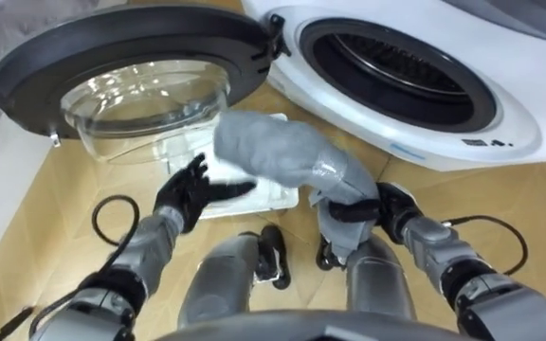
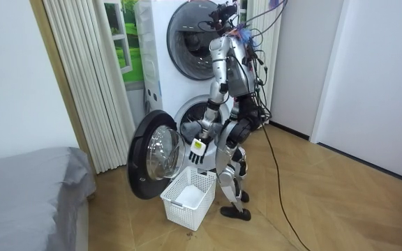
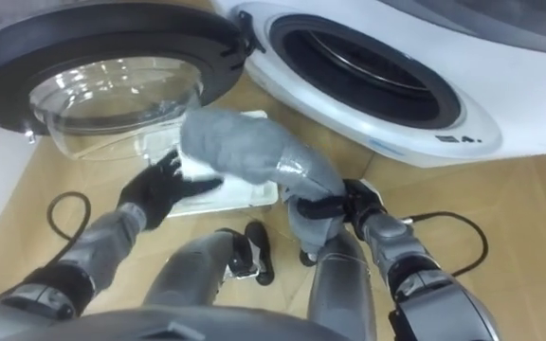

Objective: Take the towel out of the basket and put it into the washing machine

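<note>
The right hand has its fingers curled tightly around the lower end of a grey towel, holding it in the air above the robot's knees. The left hand is spread, fingers straight, at the towel's other side; it is clear of the cloth, with a gap between them.

The towel is bunched into a thick roll. Its long axis runs diagonally, from a rounded upper end near the door glass down to the right hand, where a short tail hangs below the grip.

Directly beneath the towel, a white laundry basket stands on the wooden floor. What lies inside it cannot be made out.

Ahead is a white washing machine with its dark, round drum opening uncovered. Its door, dark-rimmed with a bulging glass bowl, is swung fully open to the robot's left.

In the room view the robot stands facing this machine, which has a second machine stacked above it. Pale vertical curtains hang at the room view's left, beside a grey bed.
</note>
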Motion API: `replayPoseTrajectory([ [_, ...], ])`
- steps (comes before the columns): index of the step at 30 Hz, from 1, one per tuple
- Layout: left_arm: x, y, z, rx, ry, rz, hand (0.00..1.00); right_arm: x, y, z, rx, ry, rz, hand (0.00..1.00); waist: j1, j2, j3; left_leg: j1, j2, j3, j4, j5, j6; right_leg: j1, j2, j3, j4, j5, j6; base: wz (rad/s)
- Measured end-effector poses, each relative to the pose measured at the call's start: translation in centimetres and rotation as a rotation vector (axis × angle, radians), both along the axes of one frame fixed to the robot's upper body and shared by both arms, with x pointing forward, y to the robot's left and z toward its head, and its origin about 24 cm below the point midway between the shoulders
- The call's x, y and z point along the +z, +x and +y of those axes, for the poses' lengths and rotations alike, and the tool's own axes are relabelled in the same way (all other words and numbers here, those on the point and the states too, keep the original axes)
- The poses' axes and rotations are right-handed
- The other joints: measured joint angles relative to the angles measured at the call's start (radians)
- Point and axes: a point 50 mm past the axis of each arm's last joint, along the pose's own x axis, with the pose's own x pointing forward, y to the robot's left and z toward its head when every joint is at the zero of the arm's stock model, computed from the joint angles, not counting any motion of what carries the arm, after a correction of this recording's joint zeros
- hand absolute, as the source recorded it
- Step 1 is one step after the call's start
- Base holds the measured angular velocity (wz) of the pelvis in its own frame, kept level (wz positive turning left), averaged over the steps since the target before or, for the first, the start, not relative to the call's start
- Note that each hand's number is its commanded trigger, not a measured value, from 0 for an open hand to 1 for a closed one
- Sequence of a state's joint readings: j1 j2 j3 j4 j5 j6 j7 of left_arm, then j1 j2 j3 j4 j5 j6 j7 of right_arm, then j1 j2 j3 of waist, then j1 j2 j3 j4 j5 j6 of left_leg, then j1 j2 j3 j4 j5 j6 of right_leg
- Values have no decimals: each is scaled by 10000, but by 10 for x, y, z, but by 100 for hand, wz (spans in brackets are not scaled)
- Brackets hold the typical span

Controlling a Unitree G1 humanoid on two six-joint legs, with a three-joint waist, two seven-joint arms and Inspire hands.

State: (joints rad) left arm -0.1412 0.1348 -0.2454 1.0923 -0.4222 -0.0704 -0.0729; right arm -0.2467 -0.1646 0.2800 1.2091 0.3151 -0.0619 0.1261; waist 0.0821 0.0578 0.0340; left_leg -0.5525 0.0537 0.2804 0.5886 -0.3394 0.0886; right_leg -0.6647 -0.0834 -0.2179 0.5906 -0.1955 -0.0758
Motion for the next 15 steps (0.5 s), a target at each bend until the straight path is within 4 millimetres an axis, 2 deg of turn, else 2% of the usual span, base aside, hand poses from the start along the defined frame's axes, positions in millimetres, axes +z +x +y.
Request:
replayPoseTrajectory([
  [6, -12, -29, 14, -68, 1133, 979, 0, 3, -2, -24, -1918, 396, -81, 100, 3, 46, 35, -127, -98, -57, -74, 43, 8, -190, -90, -39, 111, -18, 29, 4],
  [11, -12, -27, 18, -1, 1287, 1100, 0, 8, 3, -36, -2806, 486, -325, 100, -21, 51, 50, -229, -182, -59, -35, 56, 16, -369, -203, -50, 339, -51, 2, 1],
  [15, -12, -31, 20, 230, 1436, 1174, 0, 13, 5, -53, -4509, 744, -498, 100, -124, 15, 69, -382, -211, -57, 8, 84, 44, -491, -240, -41, 339, -74, 2, 0],
])
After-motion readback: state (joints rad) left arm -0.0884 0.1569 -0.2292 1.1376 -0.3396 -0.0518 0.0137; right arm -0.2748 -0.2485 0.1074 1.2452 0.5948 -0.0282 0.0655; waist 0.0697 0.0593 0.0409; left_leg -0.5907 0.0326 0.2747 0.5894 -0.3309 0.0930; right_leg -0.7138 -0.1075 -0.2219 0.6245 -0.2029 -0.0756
